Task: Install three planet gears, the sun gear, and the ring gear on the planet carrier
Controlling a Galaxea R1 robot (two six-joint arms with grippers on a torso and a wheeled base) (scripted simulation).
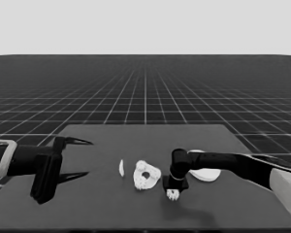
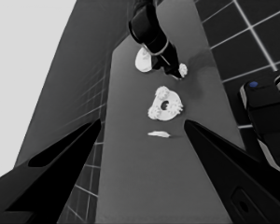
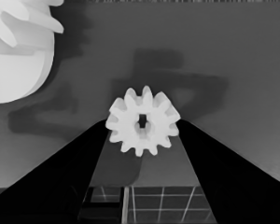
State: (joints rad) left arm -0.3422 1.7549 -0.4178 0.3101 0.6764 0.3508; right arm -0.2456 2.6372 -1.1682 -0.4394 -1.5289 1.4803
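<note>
The larger round part (image 1: pixel 205 173), at three o'clock of the assembly, lay uninstalled. The smaller round part (image 1: pixel 146 175) at table centre appeared to carry three gears around its dark hole; by my reading one gear and the cover remained. The right gripper (image 1: pixel 173 193) pinched that toothed gear (image 3: pixel 143 120) at five o'clock. The left gripper (image 1: pixel 77 158) waited open, empty.

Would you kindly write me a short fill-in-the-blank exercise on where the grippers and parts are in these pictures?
1. The gear sits between the fingers of the ____ gripper.
2. The left gripper waits over the table's ____ end.
3. The thin white piece lies between the left gripper and the ____ round part.
4. The larger round part lies partly behind the ____ arm.

Missing words: right; left; smaller; right
</note>
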